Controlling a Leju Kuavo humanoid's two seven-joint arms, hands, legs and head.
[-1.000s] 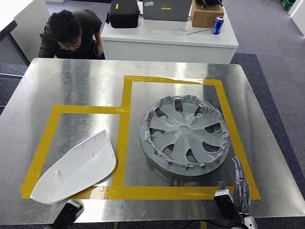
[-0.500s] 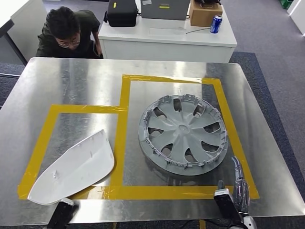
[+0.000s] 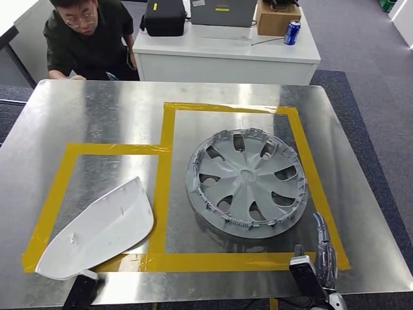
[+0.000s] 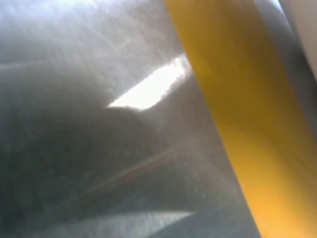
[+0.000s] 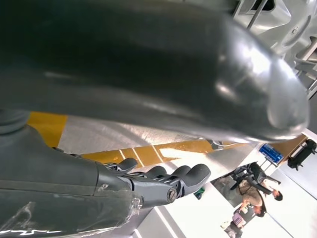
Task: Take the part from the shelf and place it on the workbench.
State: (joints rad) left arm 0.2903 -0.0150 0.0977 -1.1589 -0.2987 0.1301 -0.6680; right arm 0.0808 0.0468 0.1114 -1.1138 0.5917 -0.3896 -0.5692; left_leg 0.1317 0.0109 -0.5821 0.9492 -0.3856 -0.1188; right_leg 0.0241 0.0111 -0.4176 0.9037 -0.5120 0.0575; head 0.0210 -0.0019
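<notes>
A grey hubcap (image 3: pixel 246 184) lies flat on the metal workbench (image 3: pixel 122 116), inside the larger yellow tape frame (image 3: pixel 168 139). A white curved cover (image 3: pixel 97 229) lies in the smaller frame to its left, its near edge over the tape. My right hand (image 3: pixel 325 257) hovers at the near right corner of the large frame, just clear of the hubcap's rim, fingers (image 5: pixel 168 178) stretched out and holding nothing. The hubcap's rim (image 5: pixel 276 20) shows beyond the thumb (image 5: pixel 186 74). A dark piece of my left hand (image 3: pixel 82 290) peeks over the near table edge below the white cover; its fingers are hidden.
A person (image 3: pixel 88 35) in a dark top leans at the far left edge of the workbench. Behind stands a white desk (image 3: pixel 229 55) with a black case, a cardboard box and a blue can (image 3: pixel 292 32). Carpeted floor runs along the right side.
My left hand has shifted slightly left at the near table edge. The person at the far side has straightened up. The view has shifted slightly; hubcap, white cover and right hand stay put.
</notes>
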